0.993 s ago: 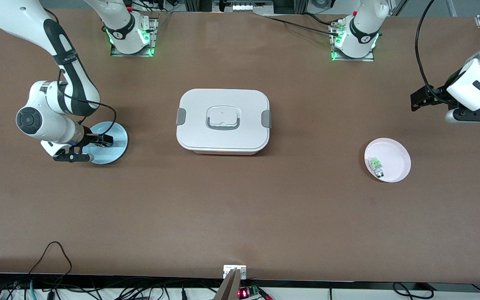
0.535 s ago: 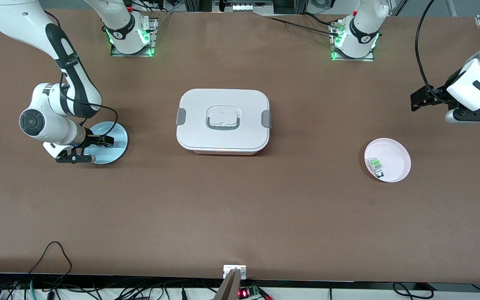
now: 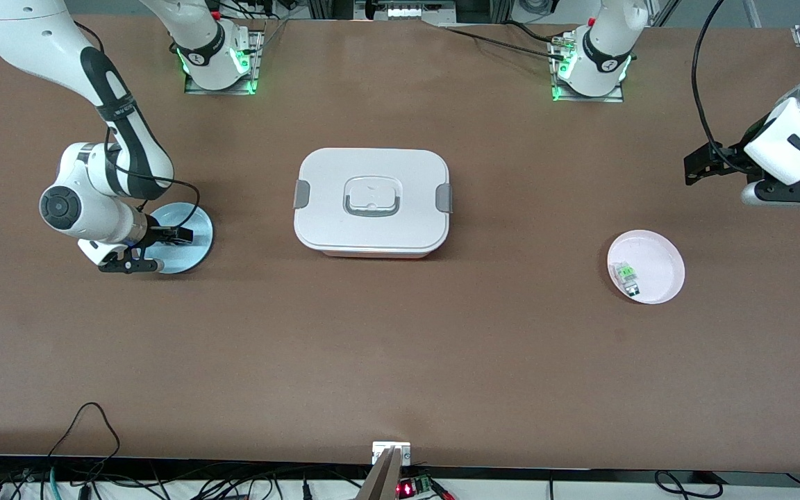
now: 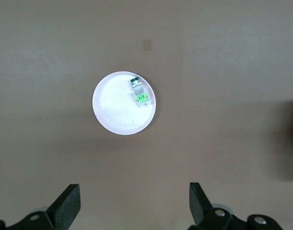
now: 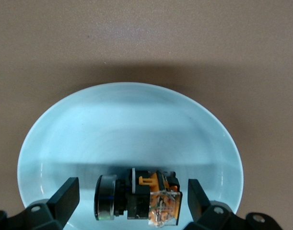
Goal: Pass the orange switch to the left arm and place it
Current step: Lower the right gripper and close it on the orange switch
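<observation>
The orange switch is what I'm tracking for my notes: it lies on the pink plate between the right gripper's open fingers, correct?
Not quite. The orange switch lies on the light blue plate, as the right wrist view shows, between the open fingers of the right gripper. The pink plate holds the green-and-clear component.

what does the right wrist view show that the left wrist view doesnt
Only the right wrist view: the orange switch lying on the blue plate, between the open right gripper fingers. Only the left wrist view: the green-and-clear component on the pink plate, well below the open left gripper. Both share the brown table.
</observation>
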Robot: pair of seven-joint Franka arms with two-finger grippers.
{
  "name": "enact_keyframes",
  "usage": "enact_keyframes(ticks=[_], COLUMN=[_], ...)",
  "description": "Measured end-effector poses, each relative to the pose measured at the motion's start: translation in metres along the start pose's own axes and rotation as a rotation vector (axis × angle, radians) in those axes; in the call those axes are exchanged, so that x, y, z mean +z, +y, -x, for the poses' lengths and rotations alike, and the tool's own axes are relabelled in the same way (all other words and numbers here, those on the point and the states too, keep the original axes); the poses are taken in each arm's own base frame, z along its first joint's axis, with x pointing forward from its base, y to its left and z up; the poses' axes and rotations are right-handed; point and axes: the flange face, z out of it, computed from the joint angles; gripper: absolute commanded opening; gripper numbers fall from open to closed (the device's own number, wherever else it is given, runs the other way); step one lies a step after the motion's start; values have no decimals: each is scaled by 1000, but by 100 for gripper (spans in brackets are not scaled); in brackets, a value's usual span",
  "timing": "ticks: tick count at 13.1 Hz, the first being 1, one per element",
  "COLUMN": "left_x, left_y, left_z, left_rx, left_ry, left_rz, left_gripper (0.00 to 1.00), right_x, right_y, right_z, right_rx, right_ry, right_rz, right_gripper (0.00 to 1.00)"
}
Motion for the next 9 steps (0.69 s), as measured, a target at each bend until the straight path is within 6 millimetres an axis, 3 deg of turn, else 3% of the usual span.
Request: enact_keyframes(ticks=[9], left_x=[-12], left_y=[12], left_z=[0], left_rx=[22], left_ry=[22], left_rz=[-1], left_gripper=[100], right_x=[9], right_y=[4], right_z=[8], right_rx=[8], right_ry=[-21], right_rz=[-2], right_gripper=[100])
